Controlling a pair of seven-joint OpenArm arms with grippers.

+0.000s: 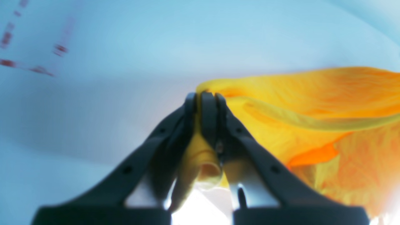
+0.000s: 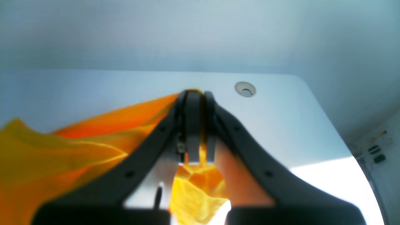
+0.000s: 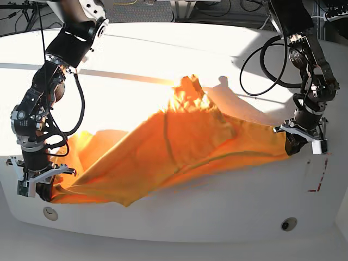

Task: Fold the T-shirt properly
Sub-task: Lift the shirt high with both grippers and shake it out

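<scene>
I see the T-shirt (image 3: pixel 179 147) stretched across the middle of the table (image 3: pixel 217 209), blocking any low path between the right gripper (image 3: pixel 44 191) and the left gripper (image 3: pixel 292 142). Bare table lies open along the near edge and at the far side, behind the cloth's raised peak. Black cables (image 3: pixel 266 60) loop beside the left arm, crowding that corner
</scene>
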